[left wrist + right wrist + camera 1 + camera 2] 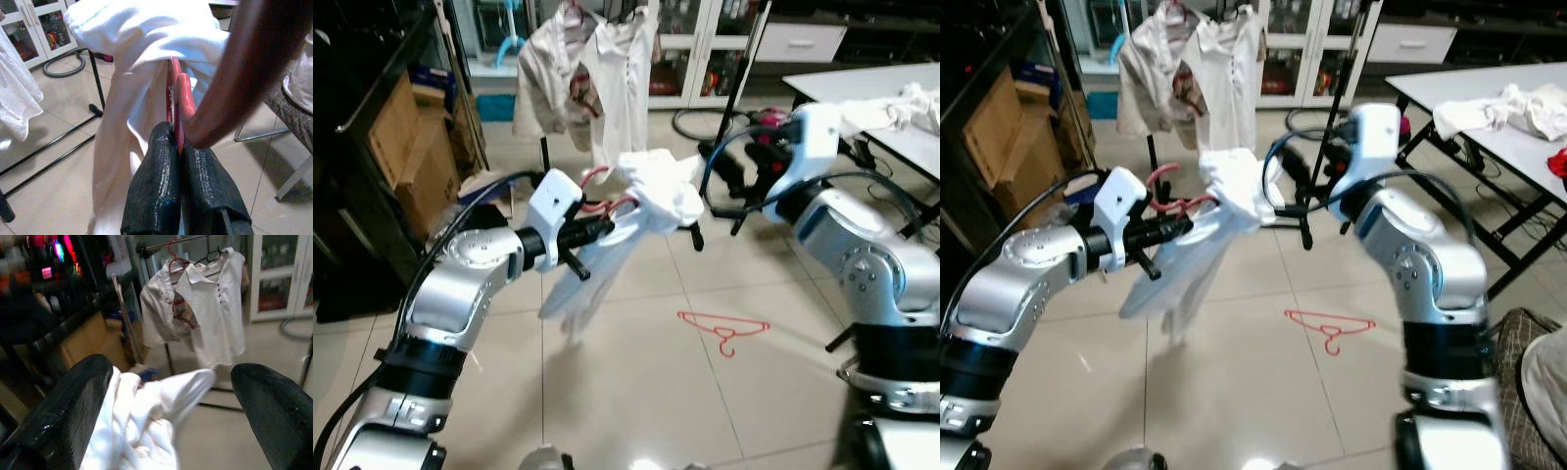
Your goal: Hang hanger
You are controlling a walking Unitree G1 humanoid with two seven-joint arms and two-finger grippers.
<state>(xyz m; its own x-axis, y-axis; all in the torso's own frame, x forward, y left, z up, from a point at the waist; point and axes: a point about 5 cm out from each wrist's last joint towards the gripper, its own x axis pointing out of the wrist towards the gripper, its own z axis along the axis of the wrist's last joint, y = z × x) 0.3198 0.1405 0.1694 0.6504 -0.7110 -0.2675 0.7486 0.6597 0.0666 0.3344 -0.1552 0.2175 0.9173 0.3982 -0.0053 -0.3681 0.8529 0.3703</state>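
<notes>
My left gripper [603,228] is shut on the hook end of a red hanger [184,96] that carries a white garment [658,189]. The garment hangs down in mid-air over the tiled floor. The black fingers [161,186] are pressed together on the red wire. My right gripper [1289,201] is open at the garment's far side, and the white cloth [146,416] bunches beyond its spread fingers. Behind stands a clothes rack [182,241] with two white shirts [607,69] on hangers.
A second red hanger [724,329] lies on the floor tiles ahead. A white table [862,86] with a pile of white clothes [906,103] stands at the right. Cardboard boxes [411,147] and dark shelving are at the left. A chair [1528,343] is at the near right.
</notes>
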